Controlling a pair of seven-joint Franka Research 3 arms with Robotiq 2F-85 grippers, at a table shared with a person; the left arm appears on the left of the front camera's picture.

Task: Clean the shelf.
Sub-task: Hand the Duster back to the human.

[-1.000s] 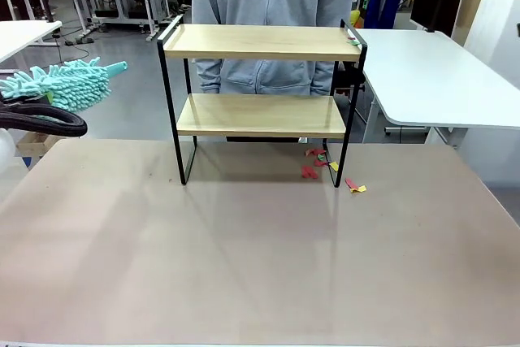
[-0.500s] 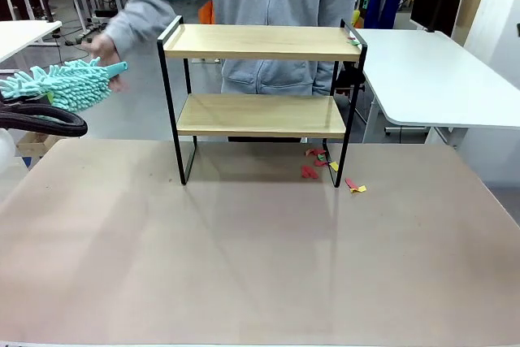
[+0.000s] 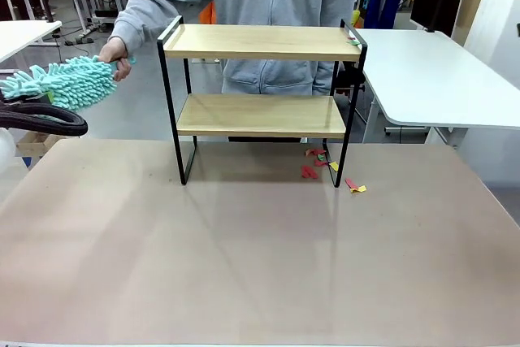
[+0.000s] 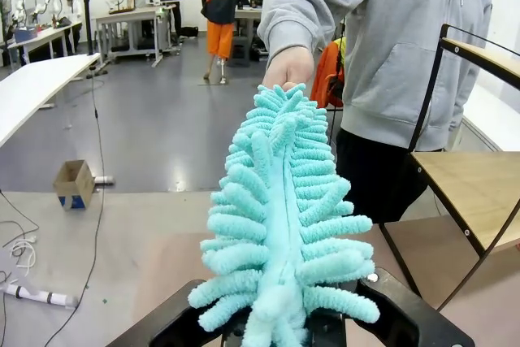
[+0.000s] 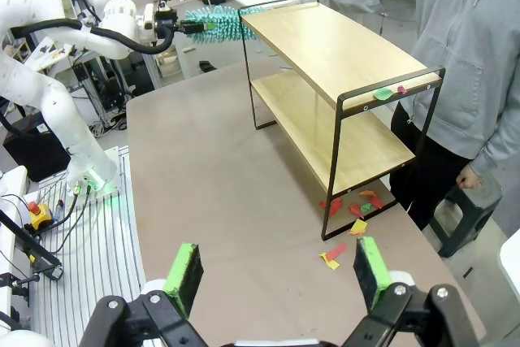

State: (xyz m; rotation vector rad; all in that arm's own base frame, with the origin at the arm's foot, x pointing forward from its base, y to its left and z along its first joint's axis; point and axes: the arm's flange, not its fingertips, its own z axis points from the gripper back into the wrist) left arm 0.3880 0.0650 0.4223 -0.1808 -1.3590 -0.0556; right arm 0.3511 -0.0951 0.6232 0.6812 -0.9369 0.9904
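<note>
The shelf (image 3: 260,95) stands at the far middle of your worktop (image 3: 260,258), with paper scraps (image 3: 329,170) lying by its right foot and a few on the top board's right end. You're at a handover: the person's hand (image 3: 116,58) grips the handle end of the teal duster (image 3: 57,83). Its fluffy end sits between your left claw's (image 4: 286,327) jaws, though you can't tell whether they pinch it. Your right claw (image 5: 278,272) is spread wide and empty; next, free the duster cleanly.

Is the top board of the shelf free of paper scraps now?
No: in the right wrist view, a green and a red paper scrap lie at one end of the shelf's top board.
</note>
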